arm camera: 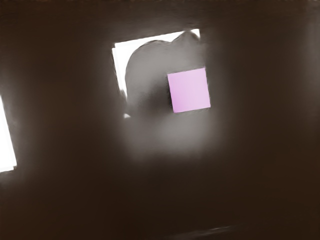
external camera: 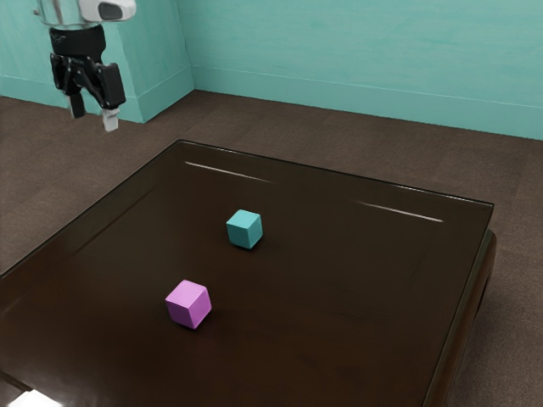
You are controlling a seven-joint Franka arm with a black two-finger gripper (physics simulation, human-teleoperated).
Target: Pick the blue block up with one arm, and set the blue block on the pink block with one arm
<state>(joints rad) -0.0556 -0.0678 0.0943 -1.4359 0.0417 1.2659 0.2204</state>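
Observation:
A blue-teal block (external camera: 244,228) rests near the middle of the dark table (external camera: 356,280). A pink block (external camera: 188,303) sits closer to the front, a short way to the exterior view's left of the blue one. My gripper (external camera: 93,115) hangs high at the upper left, far above and away from both blocks, its fingers apart with nothing between them. In the wrist view the pink block (arm camera: 188,90) appears from above as a flat square on the glossy table top (arm camera: 260,165).
The table top reflects bright patches (arm camera: 131,50) of light. Its far edge (external camera: 339,174) and right edge (external camera: 475,280) drop to a brown carpet. Teal walls stand behind.

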